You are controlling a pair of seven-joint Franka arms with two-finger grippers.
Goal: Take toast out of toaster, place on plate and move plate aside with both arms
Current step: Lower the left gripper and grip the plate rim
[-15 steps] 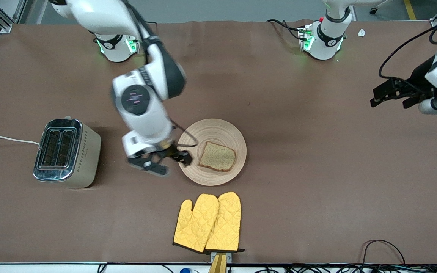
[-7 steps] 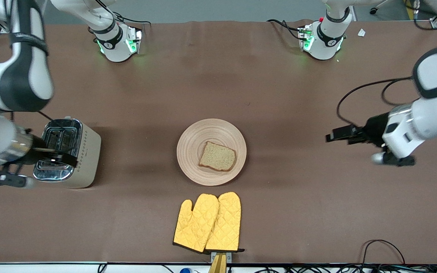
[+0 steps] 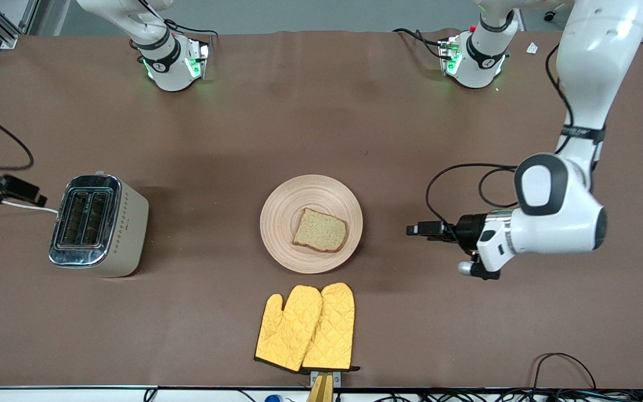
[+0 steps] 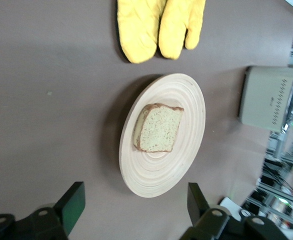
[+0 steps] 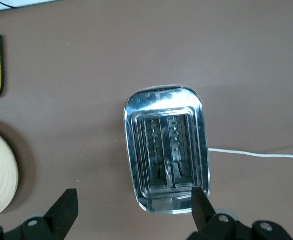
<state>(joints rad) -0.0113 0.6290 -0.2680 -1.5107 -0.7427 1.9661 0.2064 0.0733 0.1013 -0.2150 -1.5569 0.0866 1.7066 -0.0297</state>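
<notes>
The round wooden plate (image 3: pixel 288 212) lies mid-table with the toast (image 3: pixel 320 230) flat on it, off-centre. My left gripper (image 3: pixel 417 229) is open and empty, over the bare table beside the plate toward the left arm's end, fingers pointing at the plate. In the left wrist view the plate (image 4: pixel 161 170) and the toast (image 4: pixel 159 127) lie ahead of the open left gripper (image 4: pixel 135 202). My right gripper (image 3: pixel 31 195) is over the table edge beside the toaster, at the right arm's end. In the right wrist view it (image 5: pixel 134 205) is open and empty.
A silver toaster (image 3: pixel 98 225) with two empty slots stands toward the right arm's end, also in the right wrist view (image 5: pixel 167 150); its white cord (image 3: pixel 9 204) runs off the table. Two yellow oven mitts (image 3: pixel 306 329) lie nearer the front camera than the plate.
My right gripper has left the plate's rim and swung past the toaster to the table's end. My left gripper has come in from the table's other end toward the plate.
</notes>
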